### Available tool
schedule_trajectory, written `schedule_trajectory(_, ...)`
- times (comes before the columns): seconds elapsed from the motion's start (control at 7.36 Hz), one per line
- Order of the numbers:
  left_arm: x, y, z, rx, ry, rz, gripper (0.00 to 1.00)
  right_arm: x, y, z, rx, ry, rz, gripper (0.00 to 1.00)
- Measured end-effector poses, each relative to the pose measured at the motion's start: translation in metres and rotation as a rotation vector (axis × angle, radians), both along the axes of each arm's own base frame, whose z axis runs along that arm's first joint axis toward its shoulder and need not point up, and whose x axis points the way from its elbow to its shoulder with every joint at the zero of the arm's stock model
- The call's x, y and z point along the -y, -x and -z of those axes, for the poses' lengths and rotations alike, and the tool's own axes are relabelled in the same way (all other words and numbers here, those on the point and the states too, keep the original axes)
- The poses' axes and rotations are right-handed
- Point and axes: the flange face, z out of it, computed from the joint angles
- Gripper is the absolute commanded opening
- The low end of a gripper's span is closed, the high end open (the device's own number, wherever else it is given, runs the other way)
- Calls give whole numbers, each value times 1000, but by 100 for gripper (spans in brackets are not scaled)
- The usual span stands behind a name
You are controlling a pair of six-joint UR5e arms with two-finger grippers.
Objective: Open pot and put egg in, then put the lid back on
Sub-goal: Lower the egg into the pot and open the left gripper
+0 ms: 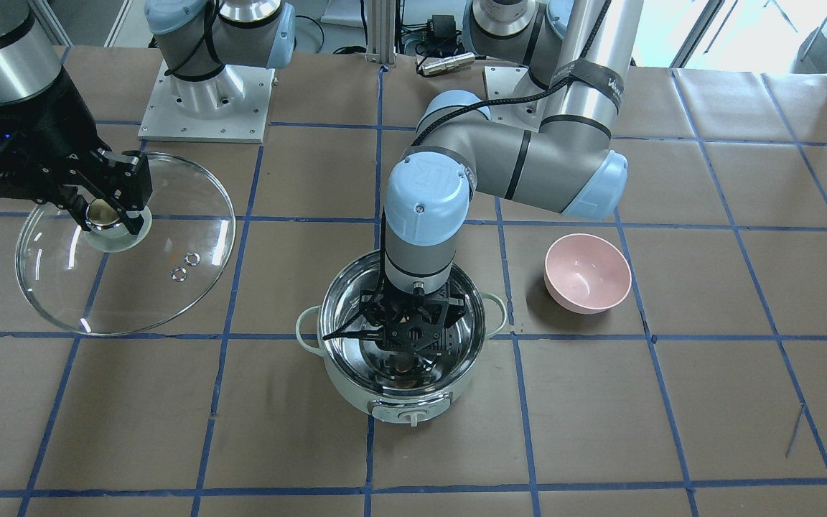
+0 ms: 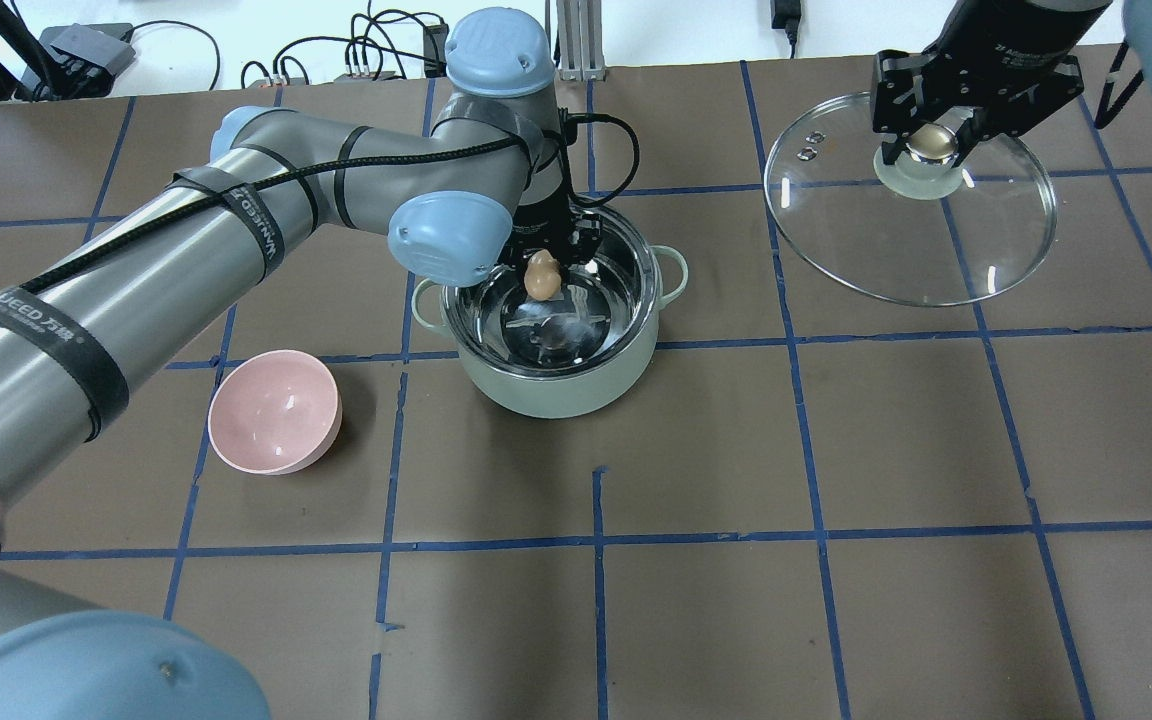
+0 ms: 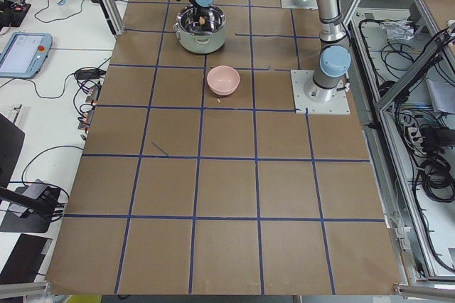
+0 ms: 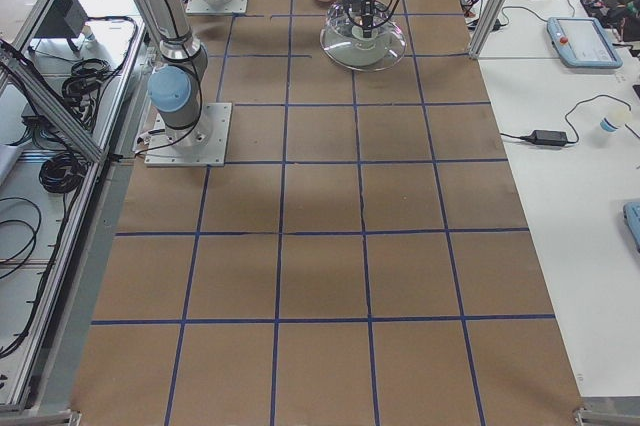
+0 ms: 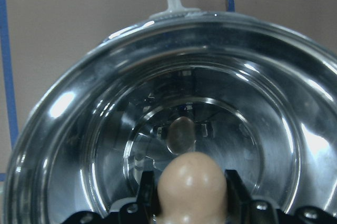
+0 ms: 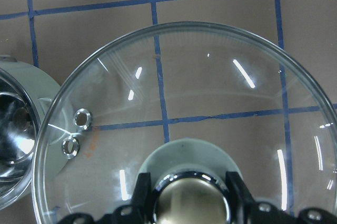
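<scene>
My left gripper (image 5: 190, 203) is clamped on the egg (image 5: 192, 179), one finger (image 5: 235, 190) on each flank, the rounded end poking out past the tips. The egg's long axis runs along the fingers and points straight down into the pot (image 2: 561, 392), which stands open out in the middle of the counter, well off my edge. The egg hangs inside the ring of the rim, above the steel floor and not touching it; I see its reflection on the floor just ahead of it.

That is the relation that matters: the floor lies directly below the egg, so I judge the next move to be a plain opening of the fingers. Let go from up here and the egg would land on its end and topple.

My right gripper (image 2: 924, 145) is closed around the knob (image 6: 190, 197) of the lid (image 2: 896, 250), out toward the counter's right end, well apart from the pot. The lid looks tilted and raised off the counter, though I cannot be sure its low edge is clear.

The right arm already has the lid – but my left forearm stands over the pot, so it must clear out before the lid can come across.

The pink bowl (image 2: 274, 412) sits toward the left end, out of both paths.
</scene>
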Motion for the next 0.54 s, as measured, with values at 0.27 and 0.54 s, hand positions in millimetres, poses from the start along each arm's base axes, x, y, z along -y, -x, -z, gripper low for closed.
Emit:
schedule_trajectory(0.27,-1,-1,3,6,-4,4,97,0,0,0,0,0,1,32)
schedule_trajectory(0.54,-2,-1,1,8,-2,5,100,0,0,0,0,0,0,32)
